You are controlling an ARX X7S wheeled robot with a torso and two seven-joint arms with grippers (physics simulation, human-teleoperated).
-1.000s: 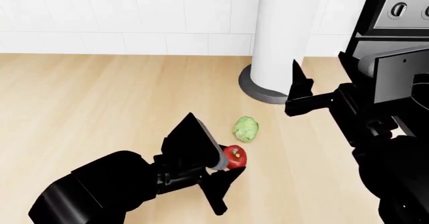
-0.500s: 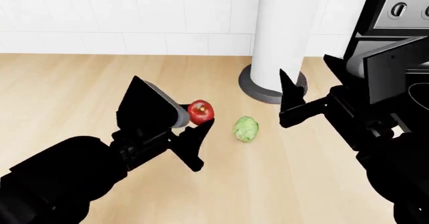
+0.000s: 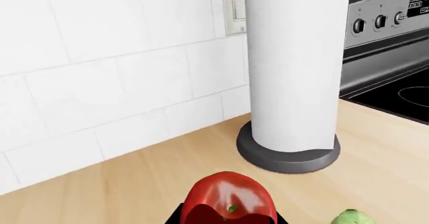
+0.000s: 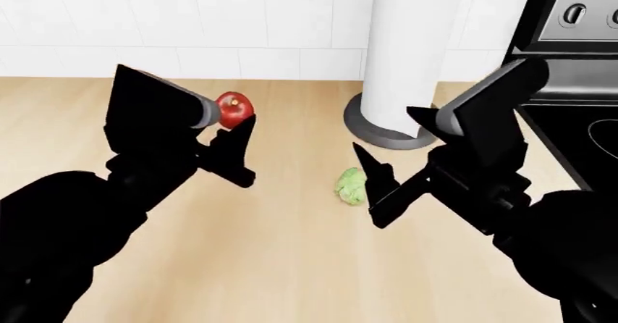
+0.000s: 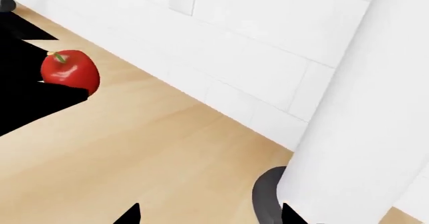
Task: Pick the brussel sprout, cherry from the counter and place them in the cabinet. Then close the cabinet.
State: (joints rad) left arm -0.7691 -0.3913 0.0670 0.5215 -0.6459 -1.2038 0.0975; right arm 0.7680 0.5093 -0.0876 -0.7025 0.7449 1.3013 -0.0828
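The cherry [image 4: 234, 108] sits pinched in the left gripper [image 4: 224, 131], lifted above the table [image 4: 289, 265]. The brussel sprout [image 4: 352, 185] lies on the table beside the right gripper [image 4: 406, 165], jaws apparently wide and empty. The glossy cherry could slip if the grip loosens.

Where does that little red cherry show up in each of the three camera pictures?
Head view: cherry upper left of centre, held in the left hand.
Left wrist view: bottom centre, very close.
Right wrist view: far left.
Shared landmark: the white cylinder on its grey base.
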